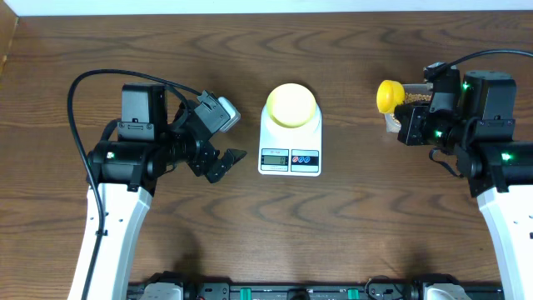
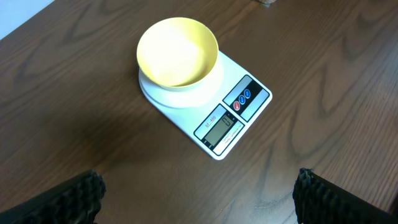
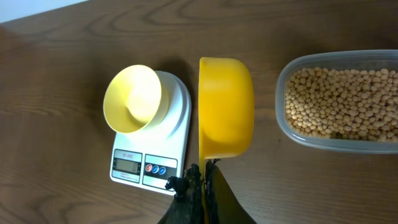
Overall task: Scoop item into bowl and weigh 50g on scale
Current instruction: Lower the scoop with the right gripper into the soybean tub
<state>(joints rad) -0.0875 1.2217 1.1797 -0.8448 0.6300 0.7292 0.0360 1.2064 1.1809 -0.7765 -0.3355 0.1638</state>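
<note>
- The right wrist view best shows the soybeans. They are small, round and tan, and lie heaped in a clear plastic tub with rounded corners at the right of the frame. In the overhead view the right arm hides most of this tub.
- The bright yellow measuring scoop is smooth plastic. It appears mid-frame between tub and scale, its handle pinched in the shut jaws of the right gripper.
- The pale-yellow bowl, round and smooth, sits on the round platform of the white rectangular scale, centre of the overhead frame.
- The left wrist view shows the scale's grey display and its red and blue buttons closest, but the digits are too blurred to read.
- The left gripper is left of the scale, its jaws wide apart over the desk. Its ridged black pads show in the lower corners of its own view.
- The desk is dark wood-grain.
</note>
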